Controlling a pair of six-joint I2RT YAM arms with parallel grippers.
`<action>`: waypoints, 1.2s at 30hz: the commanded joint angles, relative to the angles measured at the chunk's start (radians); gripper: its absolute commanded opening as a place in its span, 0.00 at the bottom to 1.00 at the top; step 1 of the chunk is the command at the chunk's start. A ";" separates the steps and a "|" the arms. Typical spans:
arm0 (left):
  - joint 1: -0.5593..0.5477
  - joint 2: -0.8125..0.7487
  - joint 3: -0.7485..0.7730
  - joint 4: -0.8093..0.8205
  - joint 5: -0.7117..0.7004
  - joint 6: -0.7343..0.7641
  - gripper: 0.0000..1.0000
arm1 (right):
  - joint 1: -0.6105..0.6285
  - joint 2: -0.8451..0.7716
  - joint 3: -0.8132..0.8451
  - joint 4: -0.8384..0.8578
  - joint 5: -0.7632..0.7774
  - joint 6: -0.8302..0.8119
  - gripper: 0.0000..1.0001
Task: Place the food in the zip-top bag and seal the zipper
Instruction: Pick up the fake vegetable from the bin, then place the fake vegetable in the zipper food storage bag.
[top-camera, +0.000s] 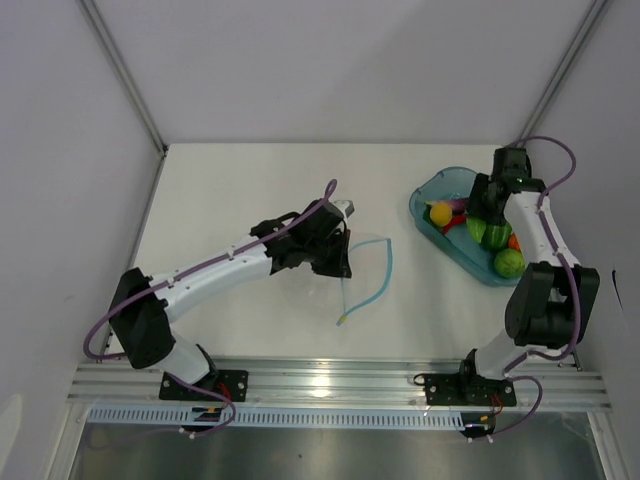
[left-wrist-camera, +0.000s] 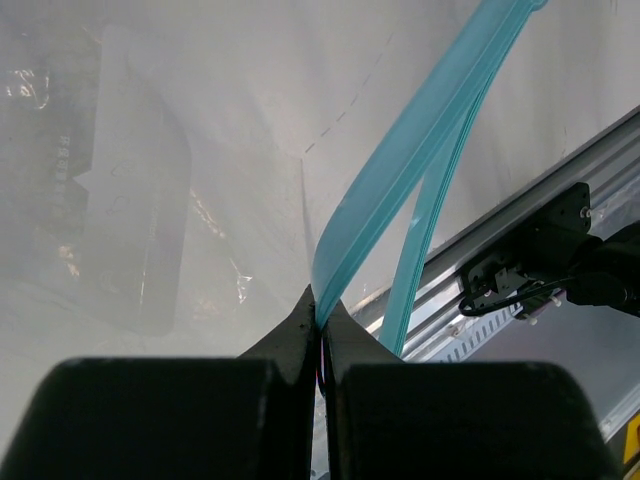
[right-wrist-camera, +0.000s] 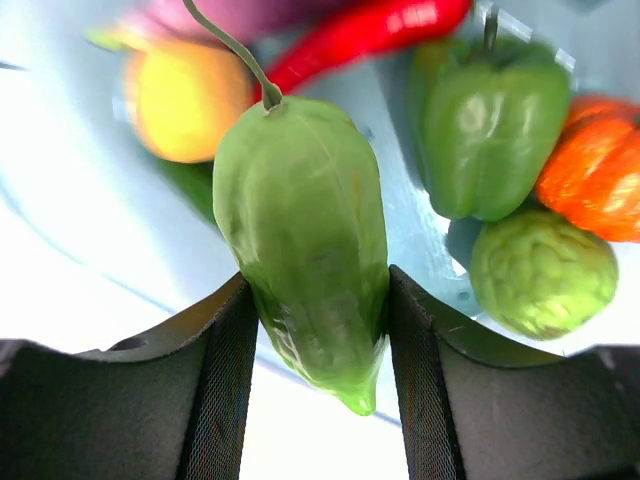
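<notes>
- Left tool (left-wrist-camera: 322, 312): jaws fully together, pinching one lip of the zipper (left-wrist-camera: 420, 150). My reading is that this grip keeps the mouth of the bag (top-camera: 362, 268) lifted and parted so food can be dropped in.
- The bag lies mid-way across the surface (top-camera: 240, 190), just right of the left tool. Its blue strip loops open toward the right arm. I see no food inside it.
- Right tool (right-wrist-camera: 315, 300): set about half-wide, with pads against both flanks of a pointed green pepper (right-wrist-camera: 300, 220), stem pointing away from the wrist. I log it as gripped. It is clear of the tray floor.
- The grip sits low on the tapering body. That is smooth plastic, so I judge it may slip out toward the tip.
- Remaining food sits in the tray (top-camera: 455, 178) at far right: lemon (right-wrist-camera: 185, 95), red chili (right-wrist-camera: 370, 30), bell pepper (right-wrist-camera: 495, 130), an orange piece (right-wrist-camera: 595, 165) and a bumpy green fruit (right-wrist-camera: 540, 270).
- Stage: first piece in hand, nothing bagged, zipper unsealed.
- Next, the pepper has to be carried across to the bag mouth, which is close beside the tray.
</notes>
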 joint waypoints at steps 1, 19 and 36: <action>0.006 0.012 0.063 -0.006 0.020 0.019 0.01 | 0.028 -0.142 0.061 -0.035 -0.062 0.049 0.13; 0.006 0.118 0.191 -0.027 0.028 0.031 0.00 | 0.464 -0.582 -0.371 0.082 -0.741 0.449 0.17; -0.009 0.026 0.077 0.048 -0.069 0.040 0.01 | 0.613 -0.546 -0.490 0.109 -0.590 0.606 0.17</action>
